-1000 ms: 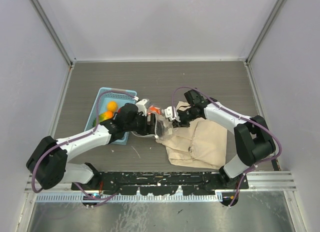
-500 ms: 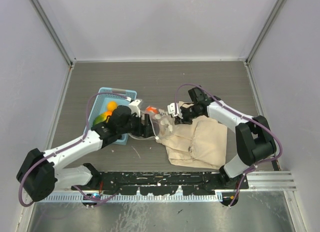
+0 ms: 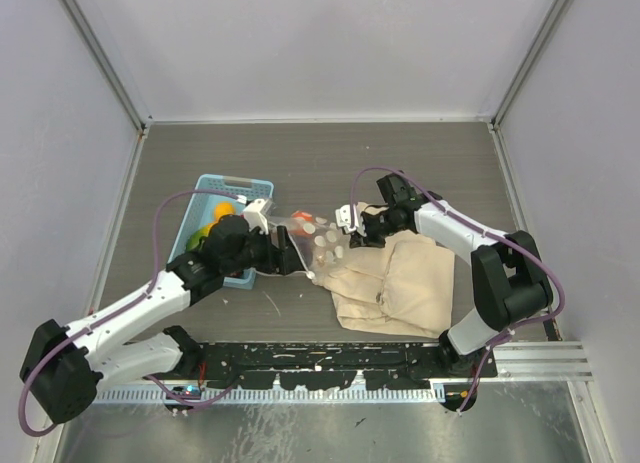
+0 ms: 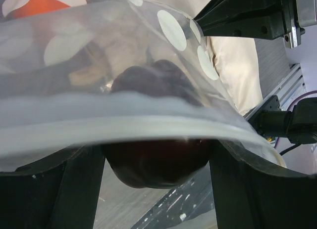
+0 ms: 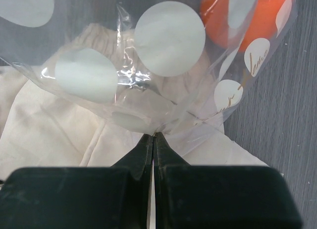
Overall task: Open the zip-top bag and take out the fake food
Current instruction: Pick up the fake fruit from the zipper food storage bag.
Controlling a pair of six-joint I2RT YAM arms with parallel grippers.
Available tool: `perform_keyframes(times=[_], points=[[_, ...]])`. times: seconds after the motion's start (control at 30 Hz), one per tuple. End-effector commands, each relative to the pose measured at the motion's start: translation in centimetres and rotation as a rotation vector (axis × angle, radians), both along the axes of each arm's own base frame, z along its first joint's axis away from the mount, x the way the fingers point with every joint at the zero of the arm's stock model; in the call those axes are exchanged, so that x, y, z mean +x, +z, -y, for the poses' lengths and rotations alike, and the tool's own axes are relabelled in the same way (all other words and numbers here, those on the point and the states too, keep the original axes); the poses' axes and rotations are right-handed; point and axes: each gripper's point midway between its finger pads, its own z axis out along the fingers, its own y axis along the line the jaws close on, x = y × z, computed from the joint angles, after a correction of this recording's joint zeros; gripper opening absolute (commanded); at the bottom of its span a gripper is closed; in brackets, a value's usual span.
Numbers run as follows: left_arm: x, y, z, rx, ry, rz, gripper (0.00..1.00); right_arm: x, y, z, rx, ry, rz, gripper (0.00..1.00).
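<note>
Top view: dark wood-grain desk (image 3: 300,153), pale walls (image 3: 320,43) on three sides. Light blue basket (image 3: 190,218) over toward the left edge, beige cloth bag (image 3: 400,278) toward the near right corner. Zip-top bag (image 3: 318,241) about mid-desk, strung between left gripper (image 3: 292,255) and right gripper (image 3: 347,238).

Left wrist: fingers (image 4: 74,189) spread wide but clamped on the maroon fake food (image 4: 156,162), zip strip (image 4: 124,127) draped right across it.

Right wrist: fingers (image 5: 141,155) squeezed together, pinching the bag's clear plastic. Orange fake food (image 5: 237,16) inside the bag, cloth bag underneath.
</note>
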Motion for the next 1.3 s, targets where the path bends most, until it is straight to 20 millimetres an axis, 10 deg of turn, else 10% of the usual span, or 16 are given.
perform_keyframes(times=[0.0,0.9,1.27], points=[[0.4,1.1,-0.6,-0.044,0.047,0.007,0.32,1.4,2.8,-0.4,0.038,0.006,0.096,0.04],[1.3,3.9,-0.8,-0.353,0.120,-0.125,0.31,1.4,4.1,-0.4,0.065,0.022,0.225,0.03],[0.3,2.5,-4.2,-0.049,0.089,-0.023,0.29,2.7,4.1,0.1,0.041,-0.037,0.250,0.03]])
